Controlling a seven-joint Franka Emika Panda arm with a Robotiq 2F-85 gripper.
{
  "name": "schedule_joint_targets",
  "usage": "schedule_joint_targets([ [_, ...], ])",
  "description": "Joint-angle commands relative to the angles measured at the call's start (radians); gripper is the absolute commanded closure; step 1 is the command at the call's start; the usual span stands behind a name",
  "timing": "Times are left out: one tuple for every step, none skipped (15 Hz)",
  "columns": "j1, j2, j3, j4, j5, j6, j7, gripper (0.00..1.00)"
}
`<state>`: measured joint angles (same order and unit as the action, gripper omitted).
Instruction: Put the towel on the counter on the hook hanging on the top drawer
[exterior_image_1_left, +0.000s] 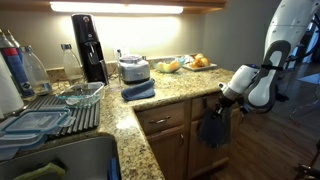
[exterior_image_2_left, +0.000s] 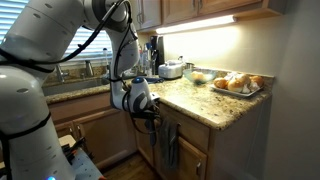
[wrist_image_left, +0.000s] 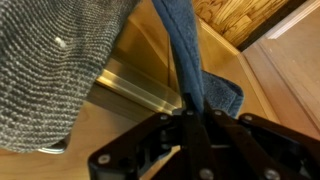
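One grey cloth (wrist_image_left: 45, 60) close beside clamped towel (wrist_image_left: 186, 50).

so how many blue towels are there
2. A folded blue towel lies on the counter; the towel hangs at the top drawer, pinched by the gripper. Others may be hidden.

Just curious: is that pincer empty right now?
No, in the wrist view the pincer is shut on a blue towel.

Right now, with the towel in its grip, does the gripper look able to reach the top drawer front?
Probably yes. The gripper, shut on the towel, is just off the top drawer below the counter edge, with nothing between. The hook itself is too small to see.
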<state>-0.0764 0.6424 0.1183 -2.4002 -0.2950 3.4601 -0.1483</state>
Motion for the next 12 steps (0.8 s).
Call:
schedule_joint_targets([
  [-0.021, -0.07, -0.009, -0.059, -0.005, -0.002, -0.013, 0.95],
  [-0.022, -0.068, -0.012, -0.053, -0.003, -0.002, -0.012, 0.95],
  [-0.019, -0.065, -0.018, -0.047, 0.002, -0.003, -0.012, 0.95],
  [-0.021, -0.057, -0.019, -0.04, 0.003, -0.003, -0.011, 0.95],
  [-0.021, -0.051, -0.023, -0.034, 0.003, -0.003, -0.012, 0.95],
  [-0.019, -0.043, -0.026, -0.028, 0.004, -0.003, -0.013, 0.95],
  [-0.02, -0.038, -0.025, -0.023, 0.003, -0.003, -0.011, 0.95],
  [-0.022, -0.03, -0.022, -0.017, 0.003, -0.003, -0.01, 0.95],
  [-0.022, -0.026, -0.02, -0.015, 0.002, -0.003, -0.009, 0.95],
  [-0.025, -0.024, -0.015, -0.014, -0.001, -0.002, -0.009, 0.95],
  [-0.025, -0.027, -0.012, -0.014, -0.001, -0.002, -0.008, 0.95],
  [-0.023, -0.029, -0.011, -0.012, -0.001, -0.002, -0.009, 0.95],
])
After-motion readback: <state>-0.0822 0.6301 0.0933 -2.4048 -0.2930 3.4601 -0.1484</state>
